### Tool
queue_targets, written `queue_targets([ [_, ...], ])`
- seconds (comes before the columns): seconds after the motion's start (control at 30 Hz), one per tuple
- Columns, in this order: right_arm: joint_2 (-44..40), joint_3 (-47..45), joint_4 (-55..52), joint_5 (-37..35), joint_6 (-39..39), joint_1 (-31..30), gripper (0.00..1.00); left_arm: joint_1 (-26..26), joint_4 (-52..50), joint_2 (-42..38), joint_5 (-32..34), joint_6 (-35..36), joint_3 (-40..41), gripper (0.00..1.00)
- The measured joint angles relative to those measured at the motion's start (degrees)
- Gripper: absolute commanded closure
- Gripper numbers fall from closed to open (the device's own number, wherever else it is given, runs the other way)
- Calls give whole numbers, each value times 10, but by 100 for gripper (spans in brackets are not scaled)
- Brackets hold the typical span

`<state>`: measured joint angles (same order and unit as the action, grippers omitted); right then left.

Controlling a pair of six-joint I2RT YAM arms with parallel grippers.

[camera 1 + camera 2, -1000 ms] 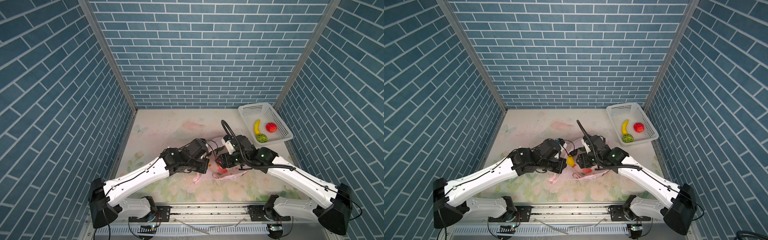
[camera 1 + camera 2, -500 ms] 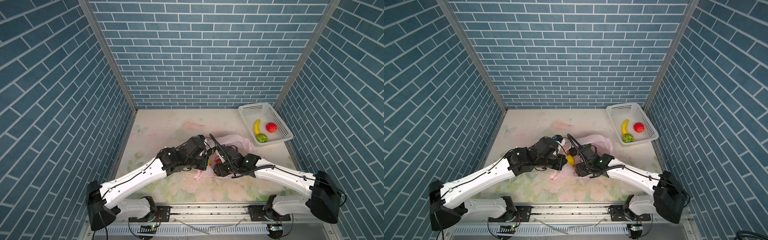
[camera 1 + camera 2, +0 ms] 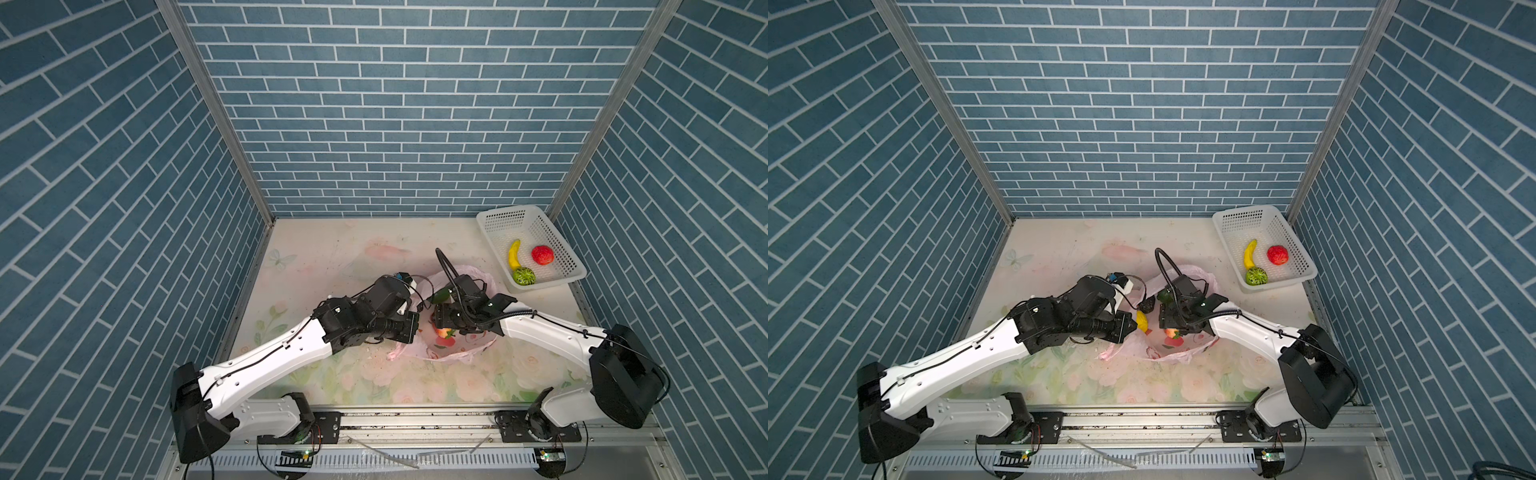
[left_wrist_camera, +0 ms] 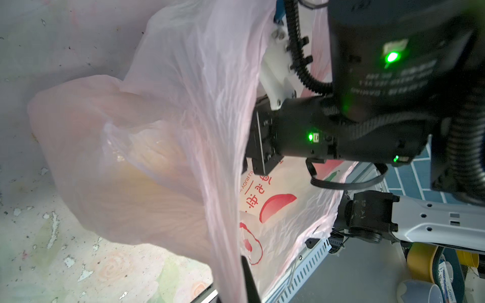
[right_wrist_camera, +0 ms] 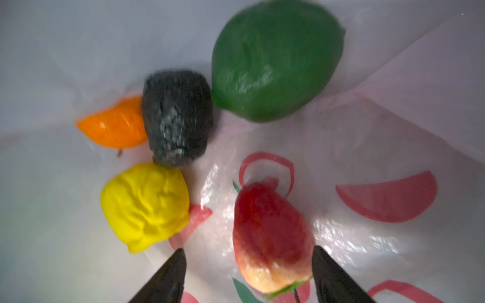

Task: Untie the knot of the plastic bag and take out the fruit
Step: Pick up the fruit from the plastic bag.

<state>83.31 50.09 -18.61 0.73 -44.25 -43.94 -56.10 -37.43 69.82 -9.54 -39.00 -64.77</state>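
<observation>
Swung inward since a second ago: rear link of right arm. Far lip of bag now ballooned up behind the wrist, partly showing then.

Jaws of right gripper [image 5: 248, 251] spread wide, nothing clamped. Tips bracketing a strawberry [image 5: 270, 236], one tip just beside its flank, the other well clear; contact not confirmed. Judged lined up for a pinch on that piece.

Beyond the tips, on the bag floor: lemon [image 5: 145, 204], dark round piece [image 5: 178, 118] touching an orange piece [image 5: 115, 123], large green fruit [image 5: 275, 60] farthest off. All blurred.

Around them, plastic bag [image 3: 453, 356], slumped on floral table [image 3: 332, 257], mouth gaping. No knot seen; loose handle [image 3: 394, 354] trailing off near rim, so judged untied.

Closed on a fold of bag rim: left gripper [image 4: 241, 270], film drawn taut up from it. Judged there to prop the mouth for the other arm.

Pose: both forearms low, stretched toward centre, grippers almost nose to nose; right wrist pitched down into the mouth, left wrist level beside it.

Well apart, far right corner: white basket [image 3: 544, 284] holding banana [image 3: 514, 254], red fruit [image 3: 542, 254], knobbly green fruit [image 3: 523, 275]. Unloading judged partway.
</observation>
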Motion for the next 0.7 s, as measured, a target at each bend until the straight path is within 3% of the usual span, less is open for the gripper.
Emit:
queue_targets([
  [0.7, 105, 0, 234, -148, -197, 12, 19, -2, 14, 31, -37, 10, 0, 100],
])
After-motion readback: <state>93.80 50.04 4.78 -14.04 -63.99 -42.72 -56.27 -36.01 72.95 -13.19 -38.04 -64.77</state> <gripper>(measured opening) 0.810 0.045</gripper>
